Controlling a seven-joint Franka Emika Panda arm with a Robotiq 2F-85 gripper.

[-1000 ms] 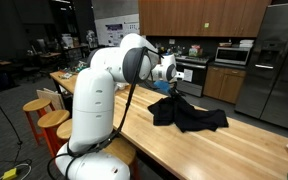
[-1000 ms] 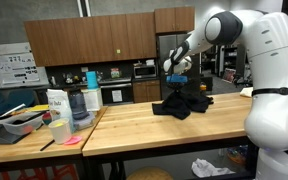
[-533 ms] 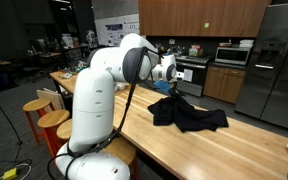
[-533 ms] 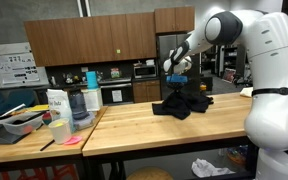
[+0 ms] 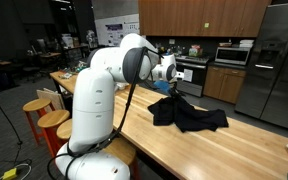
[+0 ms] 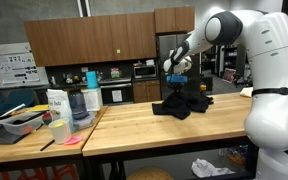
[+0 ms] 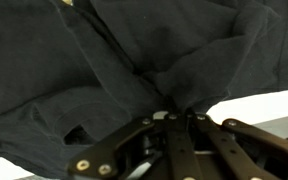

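Nothing has moved since the earlier frames: arm, gripper and cloth keep the same positions in both exterior views.

Item 1: gripper (image 7: 180,116). In the wrist view its fingers converge to a narrow point and are closed on a pinched fold of fabric. In both exterior views it hangs just above the counter (image 5: 174,90) (image 6: 175,86), pointing down at the top of the cloth.

Item 2: black cloth (image 7: 124,60). A dark garment, crumpled, lying on the wooden countertop (image 5: 184,148). One part is drawn up into a peak that meets the gripper, while the rest spreads flat on the wood (image 5: 192,116). In an exterior view it sits toward the far end of the counter (image 6: 182,104). In the wrist view it fills nearly the whole frame, with creases radiating from the pinch point. The garment's exact type cannot be told.

Item 3: robot arm (image 5: 99,90). White, with a bulky base at the near edge of the counter and its forearm stretched over the wood.

Item 4: surroundings.
- Round wooden stools (image 5: 46,118) stand beside the counter.
- A steel refrigerator (image 5: 274,60) and a microwave (image 5: 232,56) stand against the back wall under brown cabinets (image 6: 84,40).
- On a neighbouring table, well apart from the cloth, are a tray (image 6: 19,120), a pale cup (image 6: 59,130) and a carton (image 6: 57,102).
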